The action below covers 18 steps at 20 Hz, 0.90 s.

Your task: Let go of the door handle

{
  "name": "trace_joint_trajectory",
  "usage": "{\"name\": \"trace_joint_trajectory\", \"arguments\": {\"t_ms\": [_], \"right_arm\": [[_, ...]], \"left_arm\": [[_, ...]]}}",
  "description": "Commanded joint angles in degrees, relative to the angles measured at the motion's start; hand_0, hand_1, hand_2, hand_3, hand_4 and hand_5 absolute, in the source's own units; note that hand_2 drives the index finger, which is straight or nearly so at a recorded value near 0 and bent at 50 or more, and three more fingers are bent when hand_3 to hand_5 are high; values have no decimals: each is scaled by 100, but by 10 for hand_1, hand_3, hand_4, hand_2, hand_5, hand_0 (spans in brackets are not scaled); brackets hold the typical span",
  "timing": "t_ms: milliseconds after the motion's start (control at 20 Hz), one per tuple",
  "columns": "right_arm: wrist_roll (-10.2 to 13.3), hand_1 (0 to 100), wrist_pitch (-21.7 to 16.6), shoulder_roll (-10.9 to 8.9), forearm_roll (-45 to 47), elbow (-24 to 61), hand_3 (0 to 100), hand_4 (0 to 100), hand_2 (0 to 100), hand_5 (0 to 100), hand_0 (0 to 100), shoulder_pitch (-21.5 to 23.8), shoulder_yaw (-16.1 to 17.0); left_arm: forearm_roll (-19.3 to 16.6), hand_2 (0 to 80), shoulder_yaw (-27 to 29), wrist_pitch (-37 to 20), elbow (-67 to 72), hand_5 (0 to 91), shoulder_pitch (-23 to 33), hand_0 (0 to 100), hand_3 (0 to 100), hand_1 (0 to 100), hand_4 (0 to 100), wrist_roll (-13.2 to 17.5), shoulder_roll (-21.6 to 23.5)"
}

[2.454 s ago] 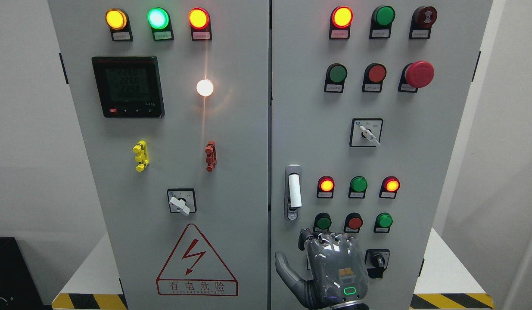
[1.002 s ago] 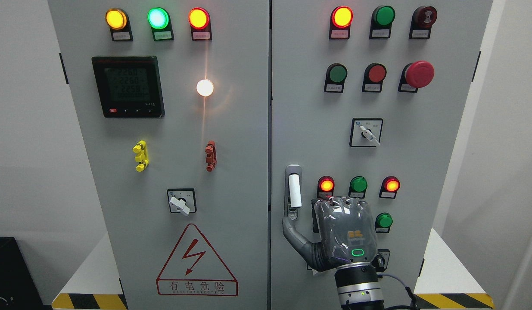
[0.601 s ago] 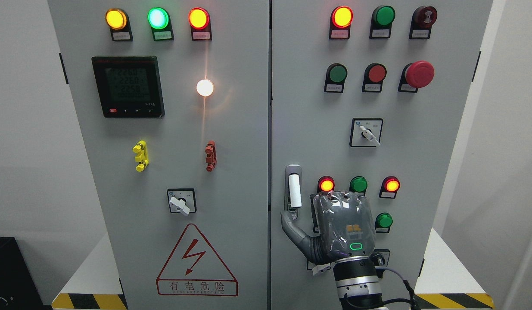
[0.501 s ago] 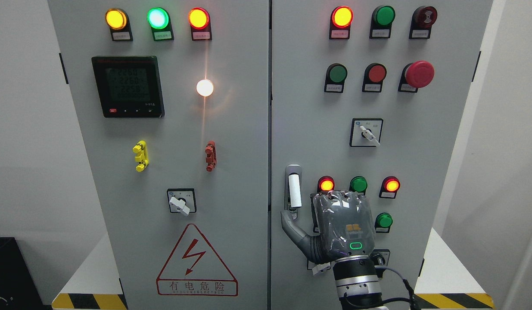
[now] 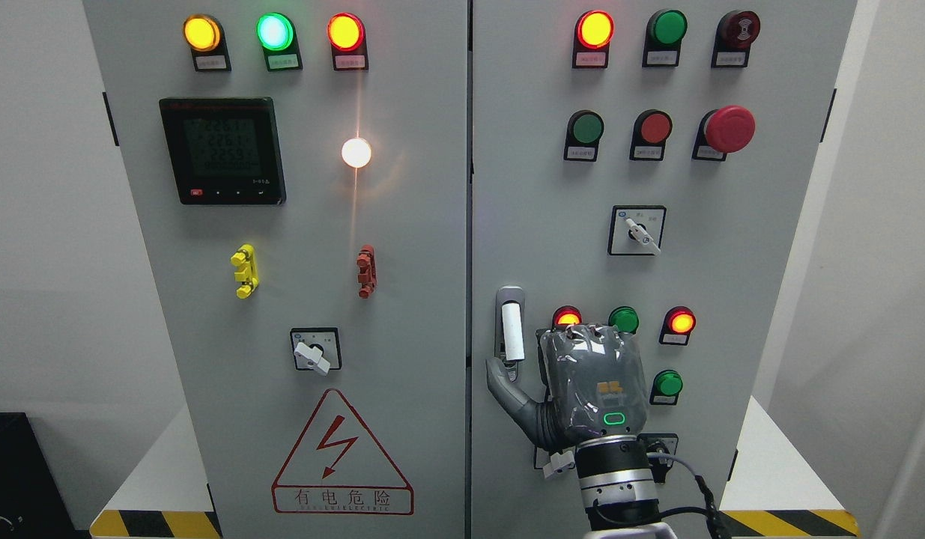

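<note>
The door handle [image 5: 512, 332] is a white upright lever in a silver plate on the left edge of the cabinet's right door [image 5: 522, 187]. My right hand [image 5: 553, 358] comes up from the bottom edge and sits just right of and below the handle, its grey back toward the camera. Its thumb [image 5: 501, 378] is spread to the left, with the tip at the plate's lower end under the lever. The hand is closed and holds nothing. Its other fingers point at the panel and are mostly hidden behind the knuckles. The left arm does not show.
Lit red [image 5: 567, 317], green [image 5: 624, 319] and red [image 5: 681, 322] lamps sit right above the hand, a green button [image 5: 667, 383] to its right. A rotary switch [image 5: 636, 230] and a red mushroom button [image 5: 729, 128] are higher up. The left door [image 5: 402, 299] carries a meter [image 5: 222, 150].
My right hand has risen from the panel's lower edge to beside the handle, and its thumb tip has come up to the plate's lower end. In the last half second it crept slightly higher.
</note>
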<state>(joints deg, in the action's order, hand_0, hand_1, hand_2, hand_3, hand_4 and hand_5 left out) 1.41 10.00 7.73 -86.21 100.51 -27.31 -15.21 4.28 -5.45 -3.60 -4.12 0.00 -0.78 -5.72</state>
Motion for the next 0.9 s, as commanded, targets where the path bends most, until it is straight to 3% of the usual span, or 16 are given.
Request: {"name": "trace_joint_trajectory", "arguments": {"t_ms": [0, 851], "right_arm": [[-18, 189, 46, 1, -1, -137, 1000, 1000, 940, 1000, 307, -72, -17], [-18, 254, 81, 9, -1, -137, 1000, 1000, 944, 1000, 393, -99, 18]], "left_arm": [[3, 0, 0, -1, -1, 0, 97, 120, 0, 556, 0, -1, 0], [3, 0, 0, -1, -1, 0, 97, 120, 0, 556, 0, -1, 0]]}}
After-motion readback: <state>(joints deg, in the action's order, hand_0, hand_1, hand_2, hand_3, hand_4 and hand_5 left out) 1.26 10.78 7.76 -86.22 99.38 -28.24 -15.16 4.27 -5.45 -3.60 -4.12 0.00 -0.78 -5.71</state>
